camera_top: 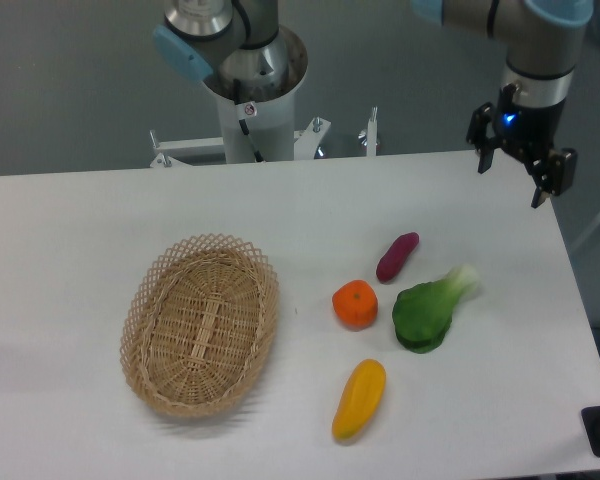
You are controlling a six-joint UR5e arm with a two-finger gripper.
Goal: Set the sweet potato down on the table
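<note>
My pincer (pixel 510 183): fingers spread wide, nothing between them, raised over the table's far right edge, well apart from the food.
Sweet potato (pixel 397 257): lying on the table (pixel 100 215), tilted, its upper end pointing toward the far right; touching nothing that I can see.
Orange (pixel 355 304): just below the sweet potato's lower end.
Leafy green (pixel 430 311): right of the orange, pale stem pointing up and right.
Yellow vegetable (pixel 359 399): nearest the front edge, below the orange.
Basket (pixel 201 323): wicker, oval, on the left half.
</note>
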